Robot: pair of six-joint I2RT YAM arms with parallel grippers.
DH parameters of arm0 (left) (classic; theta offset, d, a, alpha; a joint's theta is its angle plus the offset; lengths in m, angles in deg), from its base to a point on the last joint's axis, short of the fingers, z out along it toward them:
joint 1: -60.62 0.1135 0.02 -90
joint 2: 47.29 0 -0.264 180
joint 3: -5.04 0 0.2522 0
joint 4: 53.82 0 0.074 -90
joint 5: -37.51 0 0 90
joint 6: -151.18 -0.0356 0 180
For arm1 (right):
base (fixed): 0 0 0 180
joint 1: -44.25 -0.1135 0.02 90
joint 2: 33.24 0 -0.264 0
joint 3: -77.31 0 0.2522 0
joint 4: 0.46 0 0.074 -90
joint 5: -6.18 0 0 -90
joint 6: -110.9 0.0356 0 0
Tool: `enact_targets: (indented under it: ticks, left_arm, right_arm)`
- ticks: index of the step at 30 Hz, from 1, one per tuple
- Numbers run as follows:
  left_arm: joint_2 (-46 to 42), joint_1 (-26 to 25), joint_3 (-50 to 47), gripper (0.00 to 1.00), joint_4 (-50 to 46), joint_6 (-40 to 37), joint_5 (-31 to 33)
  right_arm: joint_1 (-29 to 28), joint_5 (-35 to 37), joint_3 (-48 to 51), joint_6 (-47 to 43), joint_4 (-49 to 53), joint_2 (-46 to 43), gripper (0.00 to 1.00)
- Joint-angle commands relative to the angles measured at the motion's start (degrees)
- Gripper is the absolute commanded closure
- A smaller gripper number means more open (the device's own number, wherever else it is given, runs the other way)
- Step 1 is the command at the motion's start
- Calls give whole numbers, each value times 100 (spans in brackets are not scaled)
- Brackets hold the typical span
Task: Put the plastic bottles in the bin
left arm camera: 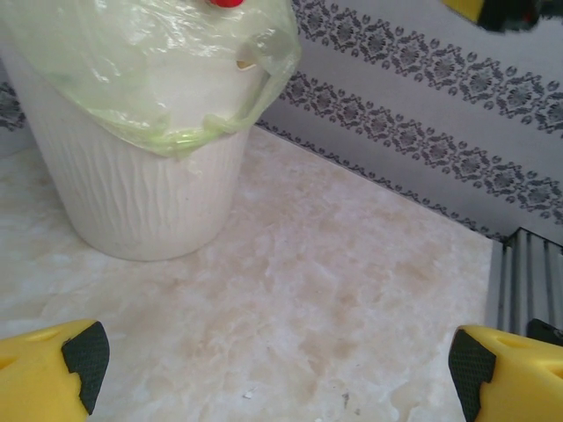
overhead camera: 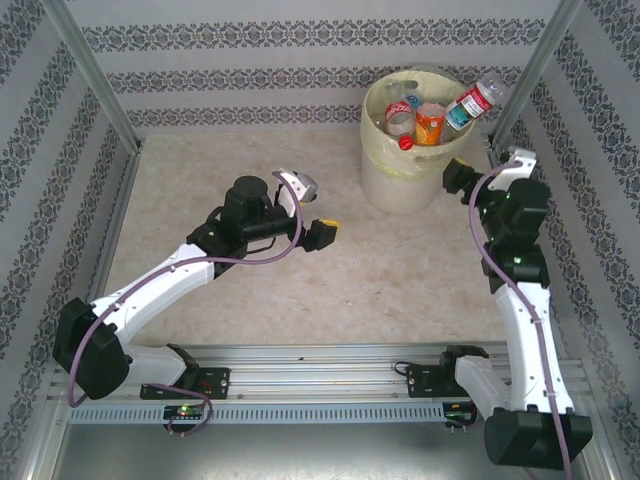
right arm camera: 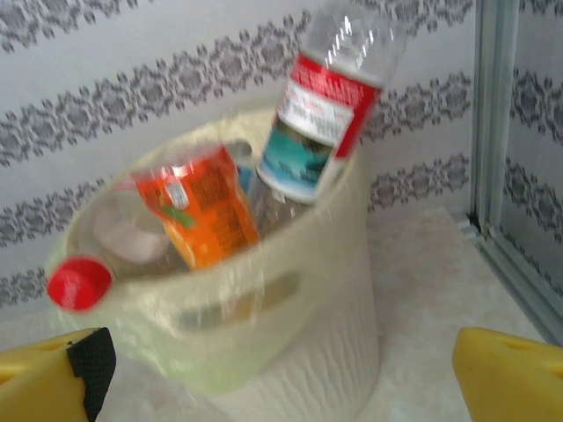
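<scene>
Plastic bottles (overhead camera: 430,122) sit piled in the bin (overhead camera: 395,190), which stands on the far right part of the table (overhead camera: 400,280), close to the patterned back wall (overhead camera: 300,70). From above, an orange-labelled bottle (overhead camera: 431,125) stands in the middle of the opening. A red-capped bottle (overhead camera: 400,122) lies just left of it. A red-and-blue-labelled bottle (overhead camera: 473,103) leans out over the right rim, its upper end poking past the edge.

The right claw (overhead camera: 488,168) hangs just beside the bin's right side, jaws spread wide and gripping nothing. In its wrist view the yellow fingers (right arm camera: 501,374) sit in the two lower corners with the bin's wall ahead between them. The red-and-blue-labelled bottle rises above the rim, clear of both fingers.

The left claw (overhead camera: 315,210) hovers over bare table to the left of the bin, well apart from the bottles, jaws likewise wide and empty. From its wrist camera the bin stands ahead and to the left, and a clear liner (left arm camera: 176,79) is folded over its rim. Only marbled table surface lies between the black-padded fingers (left arm camera: 75,356).
</scene>
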Motion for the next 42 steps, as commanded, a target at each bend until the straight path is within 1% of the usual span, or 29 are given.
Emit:
enact_targets:
  ticks: [1, 3, 5, 8, 11, 13, 16, 19, 22, 24, 28, 29, 31, 33, 36, 37, 39, 40, 41, 42]
  left_arm:
    - [-224, 68, -63, 0, -105, -188, 666]
    - [-285, 73, -109, 0, -160, -243, 1051]
    - [-380, 77, -254, 0, -160, -189, 1501]
    - [-607, 78, -759, 0, 84, 5, 2166]
    - [-924, 77, -1344, 0, 320, 171, 2917]
    - [-1168, 106, -1674, 0, 373, 210, 3331]
    - [-1509, 232, -1989, 0, 167, 225, 3608]
    - [-1804, 406, -2232, 0, -86, 374, 3944]
    - [-2087, 760, -2517, 0, -161, 613, 4011]
    - [-2242, 1015, -2659, 0, -213, 724, 4041]
    - [-2404, 1486, -2813, 0, -447, 844, 4310]
    - [-2438, 1567, -2869, 0, -443, 774, 4334]
    - [-2519, 1654, -3135, 0, -33, 332, 4082]
    - [-2610, 1687, -3436, 0, 388, 241, 4059]
    - [-2591, 1818, -3645, 0, 544, 363, 4255]
    - [-2561, 1846, -3674, 0, 546, 324, 4299]
    - [-2529, 1866, -3726, 0, 630, 212, 4401]
    - [-2491, 1874, -3750, 0, 693, 146, 4455]
    - [-2458, 1887, -3780, 0, 789, 65, 4526]
    - [-2408, 1909, -3822, 0, 908, 15, 4603]
  right_arm:
    - [-18, 83, 704, -90, -241, -397, 2]
    - [-23, 6, 1380, -247, -915, -691, 2]
    - [-18, 180, 2026, -281, -1490, -975, 2]
    - [-23, 390, 2558, -396, -1809, -1066, 2]
    - [-29, 620, 2832, -425, -1854, -852, 2]
    - [-34, 680, 3047, -467, -2087, -654, 2]
    - [-89, 726, 3595, -448, -2896, -323, 2]
    - [-333, 956, 3786, -562, -3425, 99, 2]
    - [-747, 1330, 3822, -933, -3761, 583, 2]
    - [-1045, 1550, 3925, -1181, -4229, 885, 2]
    - [-1314, 1684, 3987, -1391, -4952, 1475, 2]
    - [-1334, 1649, 3969, -1428, -5009, 1527, 2]
    - [-1352, 1745, 3987, -1454, -5240, 1664, 2]
    - [-1336, 1821, 3962, -1484, -5440, 1819, 2]
    - [-1334, 1944, 3880, -1657, -5809, 2164, 2]
    - [-1344, 1979, 3832, -1731, -5866, 2276, 2]
    - [-1327, 2138, 3834, -1785, -6341, 2686, 2]
    - [-1252, 2143, 3860, -1711, -6690, 2972, 2]
    - [-1188, 1988, 3856, -1678, -6918, 3252, 2]
    - [-1190, 1945, 3789, -1691, -7015, 3461, 2]
